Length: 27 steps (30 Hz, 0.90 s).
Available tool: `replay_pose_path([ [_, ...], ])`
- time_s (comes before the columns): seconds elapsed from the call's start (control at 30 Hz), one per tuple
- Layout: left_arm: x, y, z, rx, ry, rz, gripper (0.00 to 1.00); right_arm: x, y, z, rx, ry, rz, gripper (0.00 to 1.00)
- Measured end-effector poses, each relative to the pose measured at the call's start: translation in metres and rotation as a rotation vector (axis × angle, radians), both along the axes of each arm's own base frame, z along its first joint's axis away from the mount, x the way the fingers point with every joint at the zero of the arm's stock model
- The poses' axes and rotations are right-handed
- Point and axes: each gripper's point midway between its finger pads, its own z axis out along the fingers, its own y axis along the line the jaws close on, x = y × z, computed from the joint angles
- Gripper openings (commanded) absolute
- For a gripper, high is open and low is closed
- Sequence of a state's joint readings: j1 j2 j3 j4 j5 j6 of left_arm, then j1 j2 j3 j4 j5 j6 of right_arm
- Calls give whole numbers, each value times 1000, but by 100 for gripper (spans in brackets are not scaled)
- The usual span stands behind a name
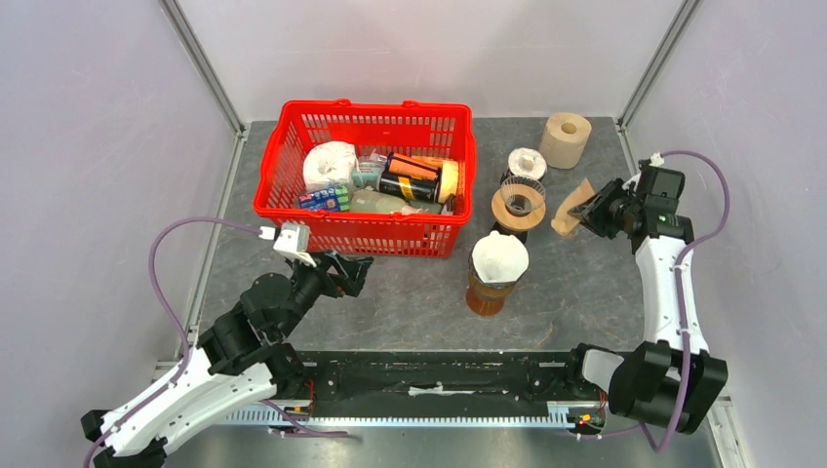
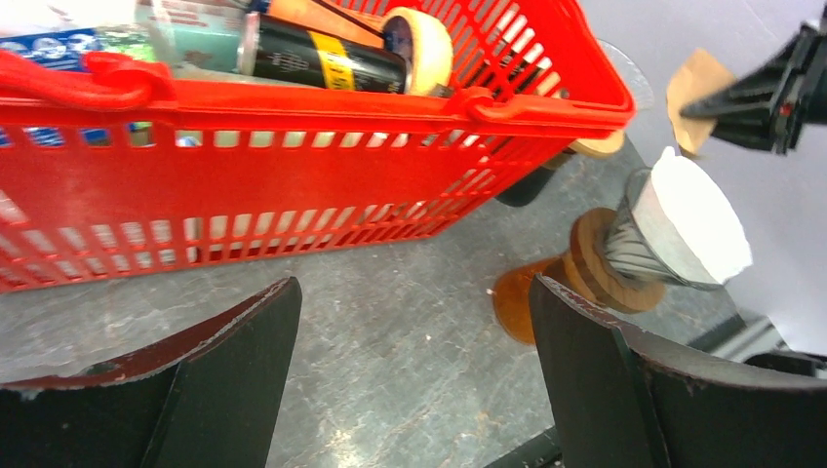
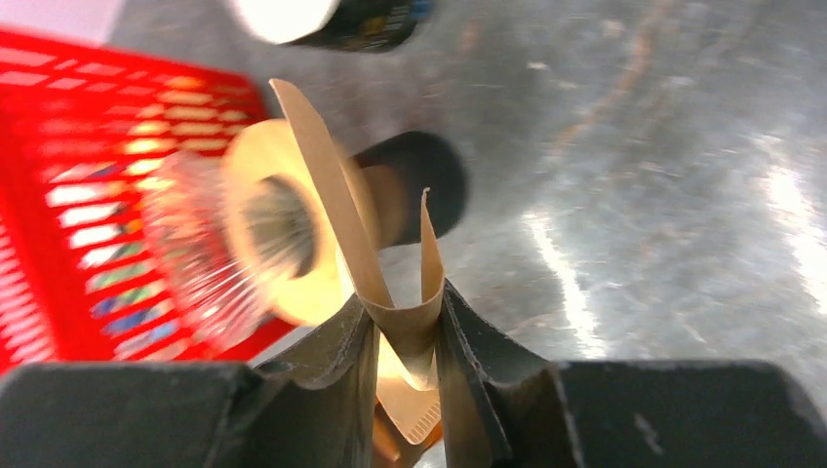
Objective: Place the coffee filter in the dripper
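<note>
The right gripper (image 1: 588, 212) pinches a folded brown filter (image 1: 569, 209) just right of the dripper (image 1: 518, 202), which is blurred in the wrist view. The fingers leave the filter's lower edge in view. The left gripper (image 1: 353, 269) hangs wide open beside the basket (image 1: 363, 237).

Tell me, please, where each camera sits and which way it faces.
Top external: above and behind the bases, looking down on the table; left arm and right arm show.
Left wrist: on the left arm, facing the basket and white-filter dripper through the open left gripper.
Right wrist: on the right arm, facing the empty dripper past the right gripper pinching the brown filter.
Shared: top and left wrist both show the white-filter dripper.
</note>
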State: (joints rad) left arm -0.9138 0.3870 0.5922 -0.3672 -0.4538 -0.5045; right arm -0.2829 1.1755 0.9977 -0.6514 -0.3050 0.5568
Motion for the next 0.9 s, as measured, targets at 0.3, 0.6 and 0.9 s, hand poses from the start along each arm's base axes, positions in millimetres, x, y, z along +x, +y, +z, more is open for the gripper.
replay_pose_path([
  [0.3, -9, -57, 21, -33, 22, -242, 93, -1, 101, 100, 137, -264, 419, 33],
  [0.6, -13, -126, 78, -172, -12, -487, 87, -62, 188, 162, 236, -485, 816, 34],
  [0.9, -13, -176, 90, -249, 44, -637, 75, -105, 236, 174, 304, -577, 1066, 35],
])
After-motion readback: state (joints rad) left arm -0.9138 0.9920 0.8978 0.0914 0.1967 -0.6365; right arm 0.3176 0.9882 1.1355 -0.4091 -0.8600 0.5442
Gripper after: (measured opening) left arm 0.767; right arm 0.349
